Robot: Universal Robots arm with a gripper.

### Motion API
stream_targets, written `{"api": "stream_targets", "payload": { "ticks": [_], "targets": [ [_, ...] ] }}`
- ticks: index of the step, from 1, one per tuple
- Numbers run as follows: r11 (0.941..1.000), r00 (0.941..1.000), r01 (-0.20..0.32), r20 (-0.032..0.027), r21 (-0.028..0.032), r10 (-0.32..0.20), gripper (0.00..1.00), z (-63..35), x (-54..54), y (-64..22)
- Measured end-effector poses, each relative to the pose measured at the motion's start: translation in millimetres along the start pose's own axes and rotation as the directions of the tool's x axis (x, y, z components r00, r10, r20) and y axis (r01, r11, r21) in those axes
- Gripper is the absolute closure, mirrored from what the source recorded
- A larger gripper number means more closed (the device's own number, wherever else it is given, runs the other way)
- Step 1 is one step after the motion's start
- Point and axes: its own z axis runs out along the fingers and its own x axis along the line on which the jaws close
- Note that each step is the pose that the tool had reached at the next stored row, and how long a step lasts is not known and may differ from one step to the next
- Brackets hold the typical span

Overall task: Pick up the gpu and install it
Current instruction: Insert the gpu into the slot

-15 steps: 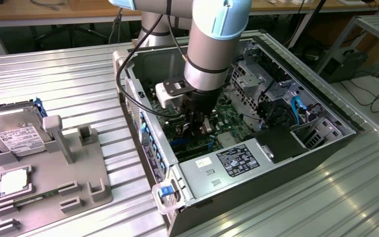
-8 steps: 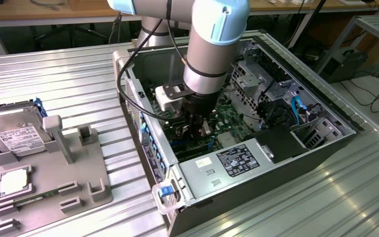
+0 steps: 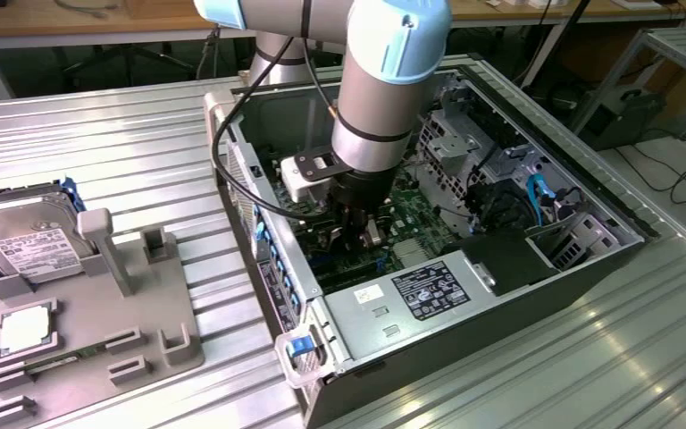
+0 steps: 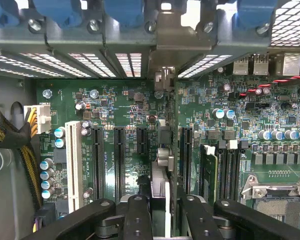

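Note:
My gripper (image 3: 361, 225) reaches down into the open computer case (image 3: 260, 259). It is shut on the gpu (image 3: 374, 236), which shows there as a small silver piece between the fingers. In the wrist view the gpu (image 4: 163, 160) stands edge-on between my two black fingers (image 4: 138, 215). It runs straight over the green motherboard (image 4: 120, 105), in line between the long black slots (image 4: 119, 160). Its silver bracket end (image 4: 164, 47) reaches the slotted rear wall of the case. Whether its lower edge sits in a slot is hidden.
On the exterior view's left, a grey fixture (image 3: 140, 304) carries a silver hard drive (image 3: 21, 237) and a square CPU chip (image 3: 24, 326). A power supply (image 3: 432, 290) fills the case's near end. Yellow-black cables (image 4: 10, 135) lie beside the board; the CPU socket (image 4: 280, 200) is open.

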Motion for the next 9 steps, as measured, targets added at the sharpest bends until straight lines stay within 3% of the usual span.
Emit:
{"api": "stream_targets", "payload": {
  "ticks": [3, 9],
  "targets": [
    [1.0000, 1.0000, 0.000, -0.0019, -0.0007, 0.000, 0.72, 4.0, -1.4, 1.4],
    [1.0000, 1.0000, 0.000, 0.0000, 0.0000, 0.000, 0.72, 6.3, -1.8, 1.6]
  ]
}}
